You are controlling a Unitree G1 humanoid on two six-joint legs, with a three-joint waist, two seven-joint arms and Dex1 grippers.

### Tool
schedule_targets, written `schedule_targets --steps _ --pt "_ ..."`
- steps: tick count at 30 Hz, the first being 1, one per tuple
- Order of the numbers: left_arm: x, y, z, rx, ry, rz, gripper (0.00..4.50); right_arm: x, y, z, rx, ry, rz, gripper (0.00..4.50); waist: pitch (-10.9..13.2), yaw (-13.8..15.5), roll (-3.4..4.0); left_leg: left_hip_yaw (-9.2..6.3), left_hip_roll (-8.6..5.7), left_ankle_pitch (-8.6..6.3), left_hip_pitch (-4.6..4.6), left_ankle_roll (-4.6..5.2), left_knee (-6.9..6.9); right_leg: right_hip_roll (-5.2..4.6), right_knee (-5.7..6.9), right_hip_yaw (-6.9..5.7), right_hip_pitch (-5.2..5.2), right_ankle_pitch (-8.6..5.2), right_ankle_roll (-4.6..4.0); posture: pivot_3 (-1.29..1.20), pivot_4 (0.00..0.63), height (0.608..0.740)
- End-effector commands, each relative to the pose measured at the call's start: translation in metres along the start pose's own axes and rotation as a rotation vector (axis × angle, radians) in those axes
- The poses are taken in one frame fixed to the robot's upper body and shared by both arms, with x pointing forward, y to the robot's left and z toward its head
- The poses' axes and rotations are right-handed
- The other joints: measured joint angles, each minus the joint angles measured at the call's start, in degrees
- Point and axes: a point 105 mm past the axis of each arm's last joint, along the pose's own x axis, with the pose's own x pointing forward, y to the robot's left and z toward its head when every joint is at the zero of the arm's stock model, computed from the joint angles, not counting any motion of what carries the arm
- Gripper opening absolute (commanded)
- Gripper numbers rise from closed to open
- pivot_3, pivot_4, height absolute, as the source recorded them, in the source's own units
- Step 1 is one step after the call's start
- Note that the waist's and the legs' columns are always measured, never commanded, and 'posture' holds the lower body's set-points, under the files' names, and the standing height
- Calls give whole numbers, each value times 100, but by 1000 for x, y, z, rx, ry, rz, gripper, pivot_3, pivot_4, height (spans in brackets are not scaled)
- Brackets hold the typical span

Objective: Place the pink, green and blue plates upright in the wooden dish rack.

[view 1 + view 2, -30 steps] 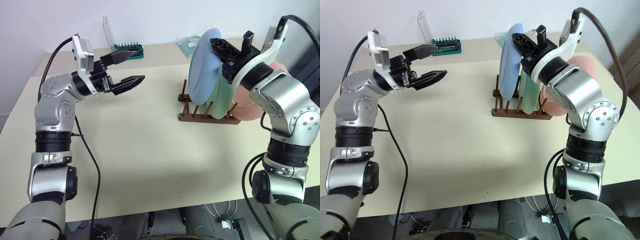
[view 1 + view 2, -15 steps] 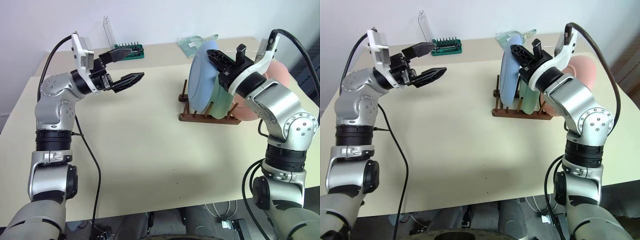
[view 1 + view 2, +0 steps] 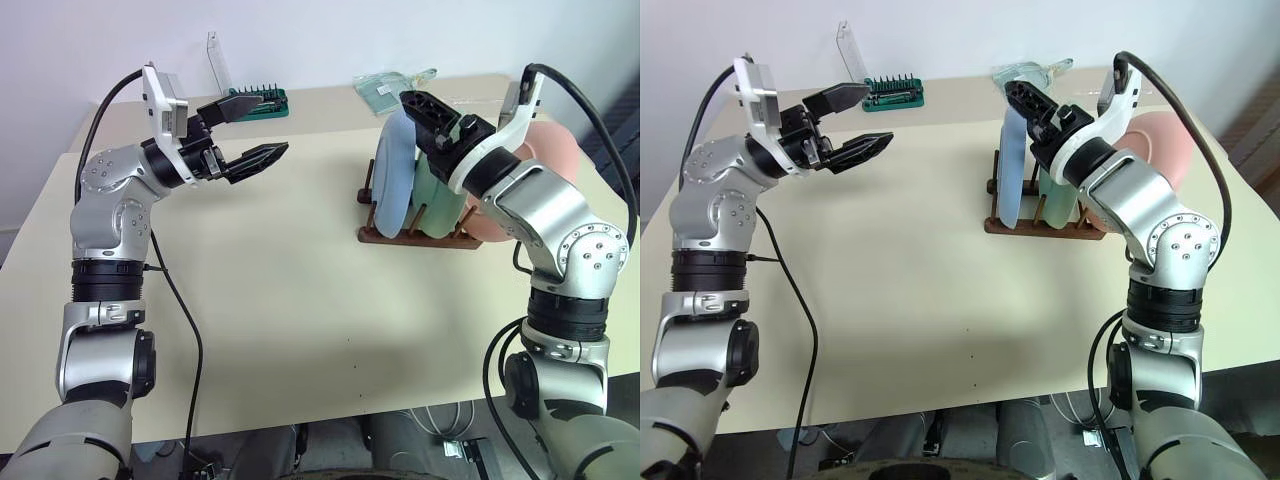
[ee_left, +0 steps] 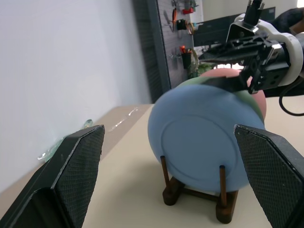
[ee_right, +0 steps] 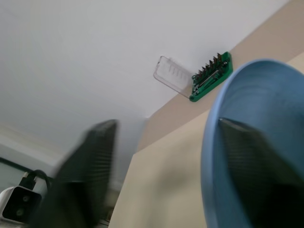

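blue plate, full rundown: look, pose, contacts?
The blue plate is round, pale matte blue, plastic-looking, with a raised foot ring on its back, seen in the left wrist view. It stands on edge in the wooden dish rack, in the slot at the rack's end nearest the table's middle, pegs in front of its back face. The green plate stands right behind it. The right pincer is open at its top rim, one finger over each face; contact there is unclear.

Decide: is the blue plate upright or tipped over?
Upright: the blue plate stands on edge between the wooden dish rack pegs.
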Motion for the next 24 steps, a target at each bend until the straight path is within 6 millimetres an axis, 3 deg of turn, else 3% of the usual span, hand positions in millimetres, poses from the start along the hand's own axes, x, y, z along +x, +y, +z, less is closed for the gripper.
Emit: schedule_targets --steps 1,8,13,17,20,22,24 --pt "3 -1 16 50 -31 -15 4500 -1 24 18 -66 -67 69 4441 0 0 0 0 0 0 0 0 0 0 0 0 0 0 0 0 150 740" --pt "4 -1 16 44 -34 -20 4500 -5 50 28 -143 -105 172 4441 0 -2 0 0 0 0 0 0 -1 0 0 0 0 0 0 0 150 740" --pt "5 -2 16 42 -39 -25 4500 -10 62 36 -292 -132 217 4441 0 7 0 0 0 0 -1 0 0 0 -1 -1 0 0 0 0 150 740" --pt "5 -3 16 43 -41 -34 4500 -27 64 68 -441 -242 256 4441 0 8 0 2 0 -1 -1 1 0 0 -2 -2 1 0 0 0 150 740" --pt "5 -13 12 24 -31 -86 4500 -48 46 106 -629 -326 141 3661 2 54 -3 2 -2 -3 -4 6 2 -1 -4 -5 3 0 1 0 150 740" --pt "4 -18 11 12 -28 -116 4500 -59 36 124 -802 -355 45 2723 1 83 -4 4 -2 -7 -1 13 3 -1 -9 -7 9 -1 1 0 150 740" --pt "3 -23 10 -10 -24 -147 4500 -80 19 156 -893 -441 -102 1699 1 92 -4 12 -2 -8 1 14 3 -1 -9 -5 7 -1 2 0 150 740"
